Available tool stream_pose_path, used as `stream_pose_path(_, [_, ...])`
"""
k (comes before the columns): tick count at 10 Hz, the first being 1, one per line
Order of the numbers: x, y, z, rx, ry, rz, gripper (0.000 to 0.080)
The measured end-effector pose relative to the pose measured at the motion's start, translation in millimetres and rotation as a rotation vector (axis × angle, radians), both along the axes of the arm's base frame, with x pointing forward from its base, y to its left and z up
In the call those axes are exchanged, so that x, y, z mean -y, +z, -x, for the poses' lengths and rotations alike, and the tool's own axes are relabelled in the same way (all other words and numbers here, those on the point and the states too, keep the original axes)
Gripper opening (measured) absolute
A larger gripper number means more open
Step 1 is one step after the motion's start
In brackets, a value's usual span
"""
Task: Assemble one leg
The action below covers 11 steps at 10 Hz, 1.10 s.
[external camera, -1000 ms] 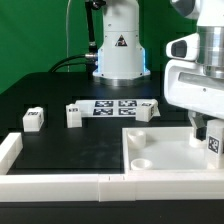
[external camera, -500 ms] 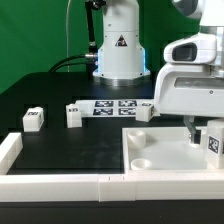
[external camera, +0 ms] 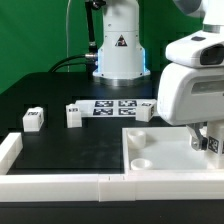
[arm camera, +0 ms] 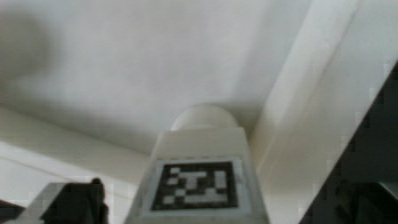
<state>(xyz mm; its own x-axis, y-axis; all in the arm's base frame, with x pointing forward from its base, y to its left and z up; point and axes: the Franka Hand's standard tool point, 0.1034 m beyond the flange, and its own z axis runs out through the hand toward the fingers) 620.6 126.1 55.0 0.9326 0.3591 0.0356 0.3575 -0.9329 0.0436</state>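
Note:
My gripper (external camera: 208, 141) is at the exterior view's right, over the far right part of the large white panel (external camera: 165, 163). It is open around a leg (external camera: 212, 144), a small white block with a black-and-white tag. In the wrist view the leg (arm camera: 199, 165) stands between my dark fingers (arm camera: 71, 202), its rounded end pointing at the white panel (arm camera: 125, 70). My gripper (arm camera: 222, 205) is open near the tagged end. The panel's round sockets (external camera: 141, 160) show at its left corners. Whether the leg touches the panel is hidden.
Three more legs lie on the black table: one (external camera: 33, 118) at the left, one (external camera: 74, 114) beside it, one (external camera: 146, 112) by the panel's far edge. The marker board (external camera: 115, 105) lies behind them. A white rail (external camera: 60, 183) borders the front and left.
The arm's body has turned in place. The gripper has opened wider around the leg.

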Motion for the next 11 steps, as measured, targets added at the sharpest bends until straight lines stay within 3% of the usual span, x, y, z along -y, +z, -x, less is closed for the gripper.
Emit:
stream_pose_path(1, [0.1,0.0,0.0,0.0,-0.002,0.0,0.0541])
stream_pose_path(2, [0.1,-0.1,0.0,0.0,-0.002,0.0,0.0541])
stream_pose_path(3, [1.1,0.1,-0.4,0.001,-0.003,0.001,0.0353])
stream_pose_path(4, [3.2,0.4,-1.0,0.002,-0.006,0.002,0.0353])
stream_pose_path(5, [2.8,0.3,-0.9,0.002,-0.018,0.0,0.0269])
stream_pose_path(7, [2.9,0.3,-2.0,0.017,-0.117,-0.008,0.0269])
stream_pose_path(11, [0.8,0.2,-0.9,0.052,-0.638,-0.043,0.0269])
